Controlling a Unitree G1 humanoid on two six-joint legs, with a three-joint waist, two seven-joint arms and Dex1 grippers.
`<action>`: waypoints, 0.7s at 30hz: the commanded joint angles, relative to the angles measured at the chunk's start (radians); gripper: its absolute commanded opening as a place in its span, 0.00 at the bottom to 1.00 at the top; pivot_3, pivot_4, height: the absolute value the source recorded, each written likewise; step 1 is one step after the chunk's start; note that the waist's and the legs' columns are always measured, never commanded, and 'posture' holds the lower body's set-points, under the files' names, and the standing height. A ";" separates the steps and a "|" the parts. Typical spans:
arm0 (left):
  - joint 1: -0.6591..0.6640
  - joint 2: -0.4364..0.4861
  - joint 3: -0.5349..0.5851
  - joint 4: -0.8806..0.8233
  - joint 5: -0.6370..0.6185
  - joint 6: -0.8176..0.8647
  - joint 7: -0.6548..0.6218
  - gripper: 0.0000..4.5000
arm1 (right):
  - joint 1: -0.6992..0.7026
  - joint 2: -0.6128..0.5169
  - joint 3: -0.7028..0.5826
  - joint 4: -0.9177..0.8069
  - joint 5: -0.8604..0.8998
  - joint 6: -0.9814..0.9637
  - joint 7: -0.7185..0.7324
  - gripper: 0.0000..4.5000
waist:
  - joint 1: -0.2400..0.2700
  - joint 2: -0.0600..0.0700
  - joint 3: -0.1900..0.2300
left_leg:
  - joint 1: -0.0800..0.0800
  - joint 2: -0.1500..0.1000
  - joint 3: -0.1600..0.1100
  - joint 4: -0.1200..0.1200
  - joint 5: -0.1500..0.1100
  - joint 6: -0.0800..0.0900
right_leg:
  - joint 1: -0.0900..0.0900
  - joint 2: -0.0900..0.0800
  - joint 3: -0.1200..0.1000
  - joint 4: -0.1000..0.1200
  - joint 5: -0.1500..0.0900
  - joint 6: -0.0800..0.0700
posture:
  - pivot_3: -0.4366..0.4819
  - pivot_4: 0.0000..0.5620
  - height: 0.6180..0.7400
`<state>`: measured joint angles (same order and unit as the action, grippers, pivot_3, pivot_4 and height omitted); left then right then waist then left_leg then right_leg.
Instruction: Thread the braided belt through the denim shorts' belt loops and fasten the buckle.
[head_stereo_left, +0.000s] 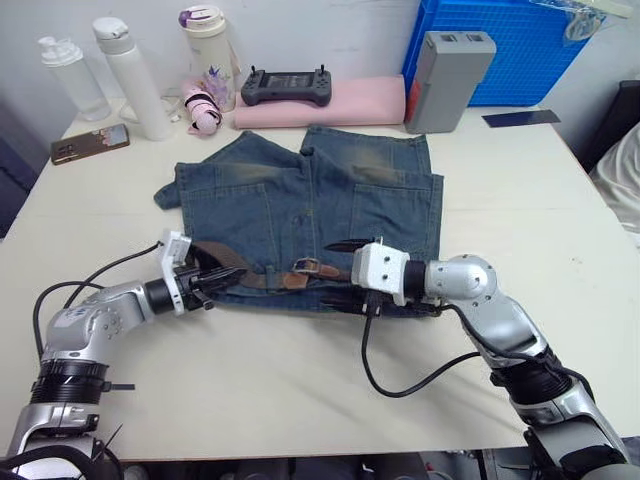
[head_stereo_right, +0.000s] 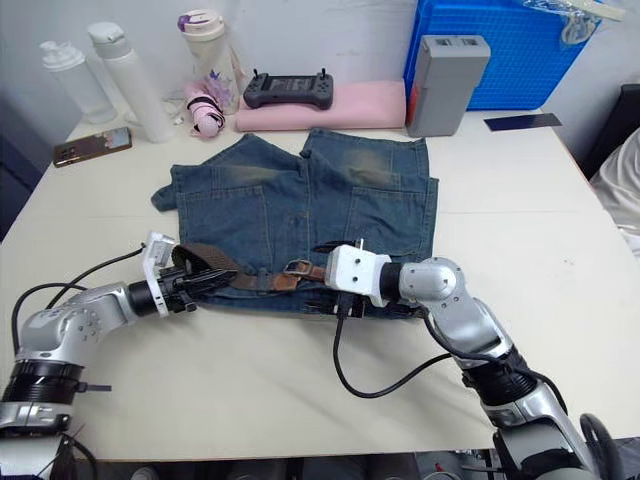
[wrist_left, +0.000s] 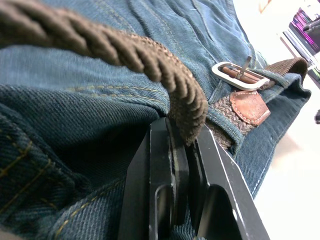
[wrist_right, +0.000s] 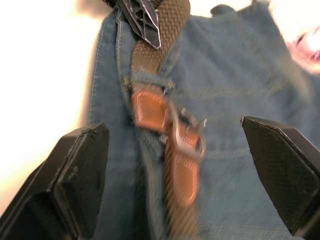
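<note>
Two claws: left claw (head_stereo_left: 203, 280) clenched on belt (wrist_left: 150, 60); right claw (wrist_right: 175, 175), released, should steady buckle (head_stereo_left: 306, 266) while left feeds gently.

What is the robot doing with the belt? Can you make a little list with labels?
shorts: denim shorts lying flat on the table
belt: braided belt along the waistband, looped up at the robot's left end
buckle: buckle near the middle of the waistband
left pincer: left pincer shut on the braided belt
right pincer: right pincer open, aimed at the buckle, not touching it
</note>
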<state>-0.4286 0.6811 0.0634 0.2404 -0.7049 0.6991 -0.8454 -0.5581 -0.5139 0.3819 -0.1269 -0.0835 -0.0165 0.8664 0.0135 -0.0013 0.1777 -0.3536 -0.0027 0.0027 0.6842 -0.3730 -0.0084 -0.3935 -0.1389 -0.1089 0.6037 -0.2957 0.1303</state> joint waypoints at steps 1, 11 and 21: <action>-0.012 -0.025 -0.020 0.002 0.041 -0.007 -0.031 0.00 | -0.025 0.023 0.017 0.023 -0.090 -0.161 -0.070 0.99 | 0.000 0.000 0.000 | 0.000 0.000 0.000 0.000 0.000 0.000 | 0.000 0.000 0.000 0.000 0.000 0.000 | 0.48 0.27 1.00; -0.001 -0.037 0.013 -0.010 0.081 0.003 -0.055 0.00 | -0.050 0.032 0.017 0.114 -0.169 -0.312 -0.120 0.99 | -0.001 0.000 0.000 | 0.000 0.000 -0.001 0.000 0.000 0.000 | 0.000 0.000 0.000 0.001 0.000 0.000 | 0.48 0.27 1.00; 0.006 -0.045 0.036 -0.021 0.094 0.014 -0.059 0.00 | -0.105 0.006 -0.010 0.220 -0.182 -0.380 -0.125 0.99 | -0.012 0.000 0.000 | 0.000 0.000 -0.002 0.001 0.000 0.000 | 0.000 0.000 -0.001 0.002 0.000 0.000 | 0.48 0.27 1.00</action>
<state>-0.4319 0.6468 0.1014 0.2421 -0.6205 0.7034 -0.8980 -0.6627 -0.5062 0.3666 0.0861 -0.2396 -0.3578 0.7591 0.0014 -0.0013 0.1777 -0.3534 -0.0022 0.0009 0.6849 -0.3728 -0.0081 -0.3932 -0.1392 -0.1098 0.6058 -0.2957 0.1303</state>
